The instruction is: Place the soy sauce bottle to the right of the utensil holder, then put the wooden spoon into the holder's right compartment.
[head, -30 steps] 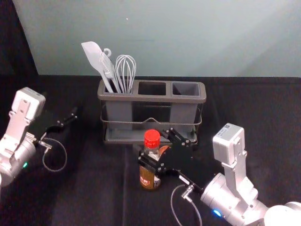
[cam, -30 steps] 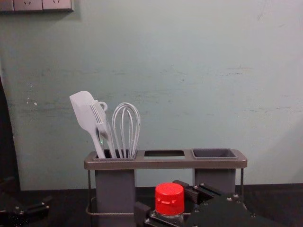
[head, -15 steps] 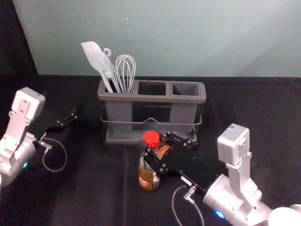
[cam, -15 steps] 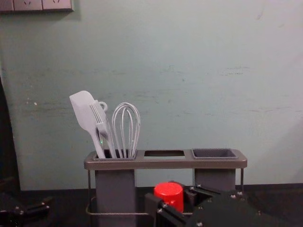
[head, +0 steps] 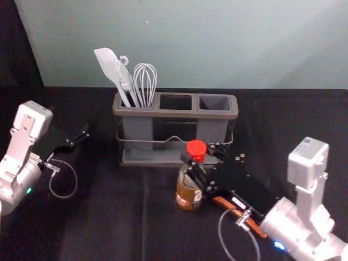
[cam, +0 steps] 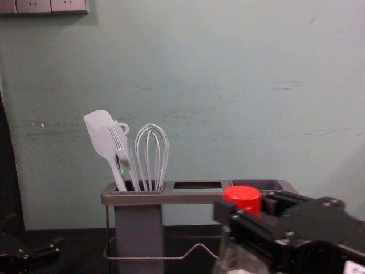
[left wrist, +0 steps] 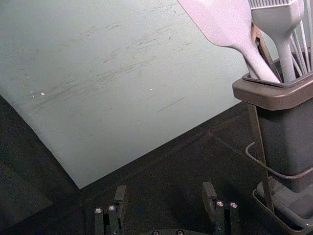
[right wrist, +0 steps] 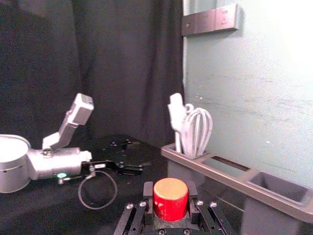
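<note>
right hand (head: 199, 155) pinches bottle (head: 188, 197) before holder (head: 174, 113), whisk (head: 145, 80) in left compartment (head: 137, 129); left hand (head: 76, 126) spread at left.

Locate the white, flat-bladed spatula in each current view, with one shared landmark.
Head view: white spatula, upper left, blade up.
Chest view: spatula, left of centre.
Left wrist view: spatula, beside the white bristled brush.
Right wrist view: spatula, near the white wire whisk.
Shared landmark: grey rectangular utensil holder.

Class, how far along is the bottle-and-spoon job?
Done: right gripper grips the soy sauce bottle. In hand: its placement; it's in front of the holder. Left: setting it down to the right; putting the wooden spoon, partly hidden beneath that gripper, into the empty right compartment.
</note>
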Robot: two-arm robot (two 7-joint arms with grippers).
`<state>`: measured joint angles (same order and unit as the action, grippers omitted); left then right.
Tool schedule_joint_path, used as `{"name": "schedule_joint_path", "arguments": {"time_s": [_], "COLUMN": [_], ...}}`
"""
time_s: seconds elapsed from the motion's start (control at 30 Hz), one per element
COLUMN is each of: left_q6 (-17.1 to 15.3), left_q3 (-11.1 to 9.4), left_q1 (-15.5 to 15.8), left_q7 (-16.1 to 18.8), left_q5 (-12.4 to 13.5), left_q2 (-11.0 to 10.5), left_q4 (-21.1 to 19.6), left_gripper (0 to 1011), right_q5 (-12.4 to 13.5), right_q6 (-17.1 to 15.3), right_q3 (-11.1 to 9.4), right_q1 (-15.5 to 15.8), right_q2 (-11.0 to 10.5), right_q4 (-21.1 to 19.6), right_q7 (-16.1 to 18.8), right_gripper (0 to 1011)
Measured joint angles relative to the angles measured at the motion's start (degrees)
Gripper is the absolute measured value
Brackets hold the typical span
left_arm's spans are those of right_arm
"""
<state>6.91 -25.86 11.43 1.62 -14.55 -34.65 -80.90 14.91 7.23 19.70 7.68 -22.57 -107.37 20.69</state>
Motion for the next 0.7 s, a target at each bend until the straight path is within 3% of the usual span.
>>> {"name": "schedule_joint_path", "arguments": {"time_s": [0.13, 0.4, 0.53, 0.7], "left_q6": [0.00, 0.00, 0.00, 0.00], "left_q3": [0.00, 0.00, 0.00, 0.00], "left_q1": [0.00, 0.00, 0.00, 0.00], "left_q7": [0.00, 0.00, 0.00, 0.00], "left_q5": [0.00, 0.00, 0.00, 0.00], "left_q2": [0.00, 0.00, 0.00, 0.00], "left_q4": [0.00, 0.00, 0.00, 0.00], "left_gripper": [1000, 1000, 1000, 1000], "right_q5": [0.55, 0.87, 1.27, 1.51], "right_q6": [0.19, 0.84, 0.84, 0.65], "right_q3": [-1.72, -8.09, -11.32, -13.66], "right_q1": [1.05, 3.61, 4.19, 4.14], "right_q2": [-0.64, -2.13, -2.20, -2.02], "right_q4": [-0.61, -0.97, 0.18, 1.72], "right_q7": [-0.18, -2.39, -3.21, -3.69], "right_gripper": [393, 393, 392, 393]}}
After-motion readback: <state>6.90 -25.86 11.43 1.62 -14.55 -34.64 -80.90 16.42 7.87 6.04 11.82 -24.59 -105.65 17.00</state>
